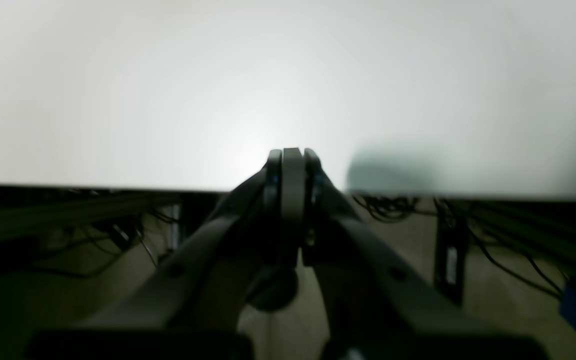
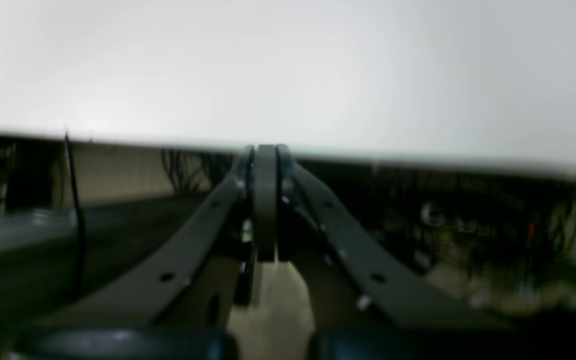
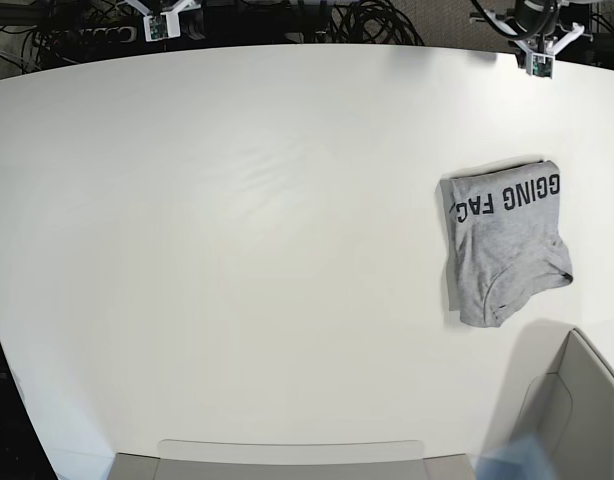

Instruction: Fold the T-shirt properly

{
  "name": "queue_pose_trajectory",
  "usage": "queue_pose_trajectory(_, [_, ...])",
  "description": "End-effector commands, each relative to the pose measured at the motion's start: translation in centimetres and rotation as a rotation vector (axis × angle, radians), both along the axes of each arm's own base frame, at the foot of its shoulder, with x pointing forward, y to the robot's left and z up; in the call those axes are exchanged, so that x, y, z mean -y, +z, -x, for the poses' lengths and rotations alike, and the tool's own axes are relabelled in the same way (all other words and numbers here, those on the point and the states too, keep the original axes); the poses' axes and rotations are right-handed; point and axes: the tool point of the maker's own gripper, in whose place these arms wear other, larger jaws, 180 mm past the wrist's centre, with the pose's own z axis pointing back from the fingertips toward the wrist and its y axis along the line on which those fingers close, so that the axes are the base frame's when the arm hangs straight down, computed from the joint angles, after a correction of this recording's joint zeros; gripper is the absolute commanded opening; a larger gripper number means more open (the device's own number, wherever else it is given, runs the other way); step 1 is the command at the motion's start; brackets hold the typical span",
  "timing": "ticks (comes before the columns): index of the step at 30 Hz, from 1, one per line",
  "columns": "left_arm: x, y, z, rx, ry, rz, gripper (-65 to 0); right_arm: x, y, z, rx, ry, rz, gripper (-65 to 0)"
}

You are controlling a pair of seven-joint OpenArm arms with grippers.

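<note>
The T-shirt (image 3: 502, 250) lies folded into a compact grey bundle on the right part of the white table (image 3: 237, 230), with black capital lettering along its far edge. It does not show in either wrist view. My left gripper (image 3: 540, 62) hovers at the table's far right edge, well behind the shirt; in its own view the left gripper (image 1: 292, 155) is shut with nothing between its fingers. My right gripper (image 3: 159, 25) sits at the far left edge, a long way from the shirt. The right gripper (image 2: 265, 150) is also shut and empty.
A grey bin (image 3: 587, 395) stands at the near right corner, just in front of the shirt, with something blue (image 3: 519, 455) blurred beside it. A flat grey tray edge (image 3: 287, 452) runs along the near side. Tangled cables (image 3: 367, 20) lie behind the table's far edge.
</note>
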Motion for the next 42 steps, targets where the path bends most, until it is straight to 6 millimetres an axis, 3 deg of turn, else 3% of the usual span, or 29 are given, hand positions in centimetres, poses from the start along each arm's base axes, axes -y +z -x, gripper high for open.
queue_pose_trajectory(1, [-0.3,0.3,1.6,-0.024,0.012,-0.014,-65.0,0.3,0.5,0.6,0.001,-0.002,0.003,-65.0])
queue_pose_trajectory(7, [-2.7,0.6,4.9,-0.076,0.109,-0.057,-65.0,0.6,-0.6,5.6,-0.139,-0.006,0.014,-65.0])
queue_pose_trajectory(10, [-2.8,-0.3,7.4,-0.133,0.147,-0.042,-65.0,1.3,-2.1,7.6,-0.202,-0.011,0.034,-65.0])
queue_pose_trajectory(13, [-2.6,-2.4,9.7,-0.201,0.175,-0.007,-65.0,2.1,-4.0,9.9,-0.275,-0.015,0.054,-65.0])
queue_pose_trajectory(19, [-1.0,-7.1,14.2,-0.275,0.234,0.096,-65.0,3.0,-7.3,11.8,-0.349,-0.019,0.078,-65.0])
queue_pose_trajectory(22, [0.2,-9.9,16.8,-0.319,0.254,0.147,-65.0,3.5,-8.7,12.1,-0.371,-0.021,0.089,-65.0])
queue_pose_trajectory(27, [3.2,-14.8,18.1,-0.363,0.266,0.243,-65.0,4.5,-11.3,12.2,-0.405,-0.029,0.112,-65.0])
queue_pose_trajectory(32, [8.4,-19.6,18.8,-0.407,0.268,0.39,-65.0,6.1,-14.5,12.3,-0.454,-0.041,0.147,-65.0])
queue_pose_trajectory(35, [10.9,-21.2,19.6,-0.432,0.276,0.457,-65.0,7.0,-16.3,12.2,-0.483,-0.053,0.166,-65.0])
queue_pose_trajectory(42, [13.9,-24.5,19.8,-0.48,0.269,0.565,-65.0,10.7,-20.3,11.6,-0.514,-0.031,0.271,-65.0])
